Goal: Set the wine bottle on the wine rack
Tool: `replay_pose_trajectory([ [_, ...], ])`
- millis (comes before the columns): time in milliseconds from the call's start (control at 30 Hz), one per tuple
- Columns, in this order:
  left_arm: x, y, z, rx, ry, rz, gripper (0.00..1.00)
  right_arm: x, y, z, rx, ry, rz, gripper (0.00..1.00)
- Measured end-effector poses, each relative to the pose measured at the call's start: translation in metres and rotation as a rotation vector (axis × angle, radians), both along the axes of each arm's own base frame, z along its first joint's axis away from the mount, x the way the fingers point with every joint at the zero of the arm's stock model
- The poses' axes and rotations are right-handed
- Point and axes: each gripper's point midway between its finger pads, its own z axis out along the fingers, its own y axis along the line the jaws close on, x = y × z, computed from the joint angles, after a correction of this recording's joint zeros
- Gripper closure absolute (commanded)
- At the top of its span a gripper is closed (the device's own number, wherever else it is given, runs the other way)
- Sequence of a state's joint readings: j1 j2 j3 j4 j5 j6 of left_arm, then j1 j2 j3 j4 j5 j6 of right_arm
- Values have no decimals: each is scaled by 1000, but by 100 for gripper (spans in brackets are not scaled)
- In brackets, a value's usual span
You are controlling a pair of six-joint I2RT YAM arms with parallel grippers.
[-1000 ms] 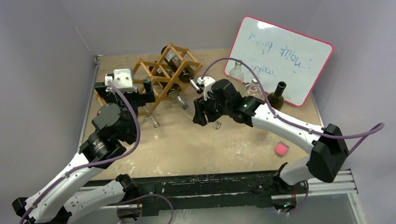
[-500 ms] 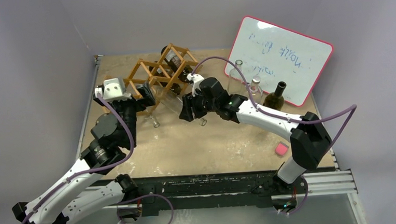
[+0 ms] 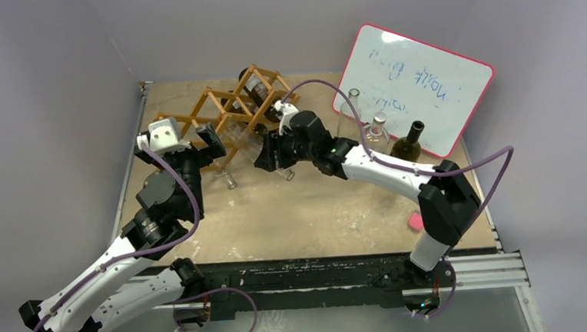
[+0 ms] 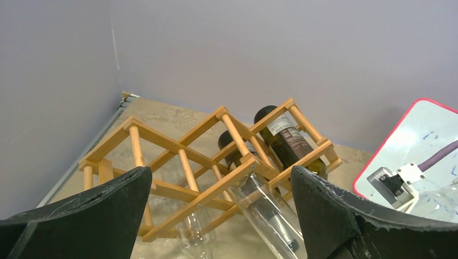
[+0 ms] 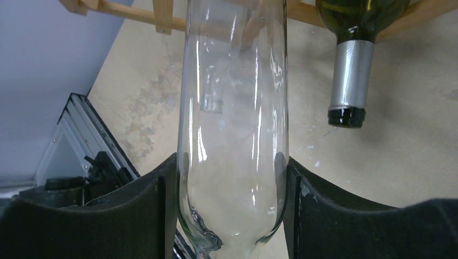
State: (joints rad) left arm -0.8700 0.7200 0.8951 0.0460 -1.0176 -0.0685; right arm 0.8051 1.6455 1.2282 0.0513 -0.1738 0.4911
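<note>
Beige tabletop [image 3: 316, 211], grey walls [image 3: 38, 74]. Right gripper [image 5: 231, 175] clamped on clear wine bottle [image 5: 232, 102], far end among wine rack [image 4: 183, 156] slats. Left gripper [image 4: 219, 181] wide open, empty, beside rack.

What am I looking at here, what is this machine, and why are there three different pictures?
It is a robot with two arms bolted to a table. The overhead picture shows both arms; the other two come from cameras on each wrist. On the table are a wooden wine rack with a dark bottle in it, a whiteboard and a few upright bottles. The right gripper is shut on a clear glass bottle, aiming it at the rack. The left gripper is open and empty.
</note>
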Motion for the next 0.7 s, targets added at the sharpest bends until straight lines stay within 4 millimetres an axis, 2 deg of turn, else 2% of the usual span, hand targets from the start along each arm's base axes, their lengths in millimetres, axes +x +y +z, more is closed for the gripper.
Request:
replay_pose_trajectory([
  [167,-2,9,-1,9,18,43,0,14,18,-6,30,12,-26,100],
  [367,-10,19,8,7,12,49,0,33,37,-10,62,-7,-70,100],
  [600,-21,31,37,34,-2,42,0,62,66,-10,105,-42,-113,100],
  [700,-22,34,40,51,2,42,0,72,75,-14,116,-37,-127,93],
])
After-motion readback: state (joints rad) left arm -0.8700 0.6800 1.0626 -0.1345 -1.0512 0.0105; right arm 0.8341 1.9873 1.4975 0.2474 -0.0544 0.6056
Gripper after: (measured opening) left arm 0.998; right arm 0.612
